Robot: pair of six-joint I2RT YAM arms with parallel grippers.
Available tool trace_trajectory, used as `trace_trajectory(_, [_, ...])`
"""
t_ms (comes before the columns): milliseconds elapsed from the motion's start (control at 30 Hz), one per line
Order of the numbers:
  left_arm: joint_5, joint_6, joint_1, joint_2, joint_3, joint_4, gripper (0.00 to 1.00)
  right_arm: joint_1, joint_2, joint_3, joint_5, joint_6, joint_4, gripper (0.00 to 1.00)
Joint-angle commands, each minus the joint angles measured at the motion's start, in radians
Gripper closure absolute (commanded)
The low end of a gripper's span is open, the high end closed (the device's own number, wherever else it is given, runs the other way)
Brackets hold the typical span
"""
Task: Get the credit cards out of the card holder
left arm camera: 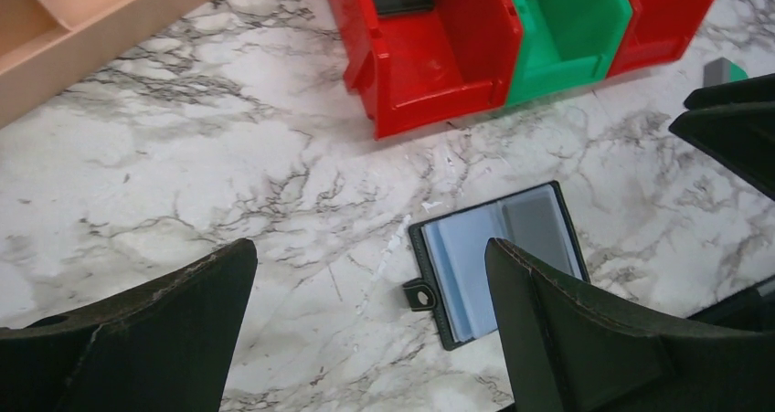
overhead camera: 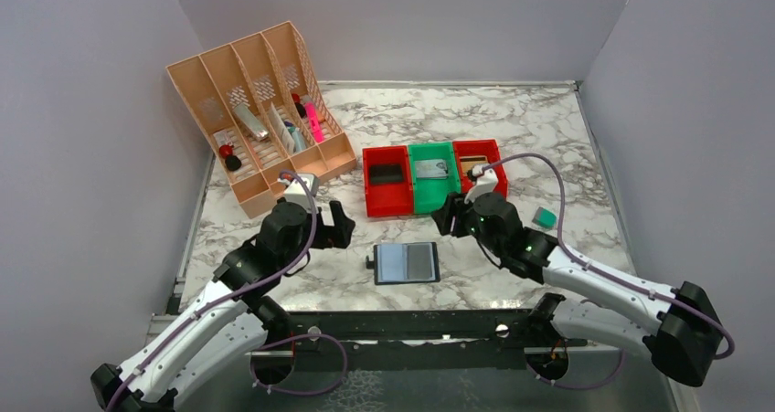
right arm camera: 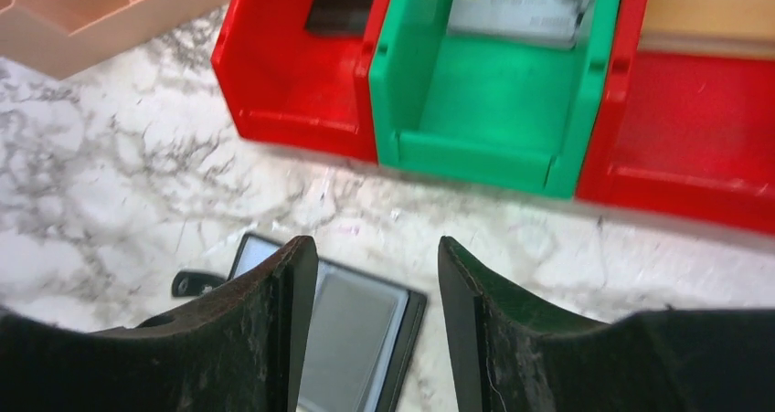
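The black card holder (overhead camera: 407,263) lies open and flat on the marble table, its tab (overhead camera: 370,263) to the left. Its left panel is light blue and its right panel shows a grey credit card (overhead camera: 421,262) in the sleeve. My left gripper (overhead camera: 336,224) is open and empty, above the table left of the holder; in the left wrist view (left arm camera: 370,248) the holder (left arm camera: 498,257) lies under its right finger. My right gripper (overhead camera: 445,218) is open and empty, just above the holder's far right corner; its wrist view (right arm camera: 376,248) shows the grey card (right arm camera: 352,339) between the fingers.
Three bins stand behind the holder: a red one (overhead camera: 370,188) with a dark card, a green one (overhead camera: 439,197) with a silver VIP card (right arm camera: 521,1), and a red one (overhead camera: 498,161). A teal block (overhead camera: 545,216) lies right. A peach desk organizer (overhead camera: 265,110) stands back left.
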Motion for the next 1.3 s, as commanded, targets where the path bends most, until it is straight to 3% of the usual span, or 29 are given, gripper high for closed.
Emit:
trace_trajectory(0, [0.148, -0.013, 0.002, 0.037, -0.024, 0.131, 0.01, 0.006, -0.088, -0.083, -0.173, 0.211, -0.101, 0.43])
trace_trajectory(267, [0.303, -0.043, 0.002, 0.270, -0.009, 0.190, 0.05, 0.006, -0.079, -0.214, -0.343, 0.403, 0.014, 0.40])
trace_trajectory(600, [0.499, -0.068, 0.002, 0.486, -0.041, 0.279, 0.20, 0.006, 0.129, -0.130, -0.414, 0.434, -0.040, 0.56])
trace_trajectory(900, [0.494, -0.060, 0.001, 0.555, -0.067, 0.335, 0.30, 0.006, 0.193, -0.129, -0.430, 0.448, -0.019, 0.57])
trace_trajectory(1267, [0.506, -0.051, -0.006, 0.639, -0.085, 0.371, 0.51, 0.006, 0.226, -0.105, -0.450, 0.448, 0.007, 0.57])
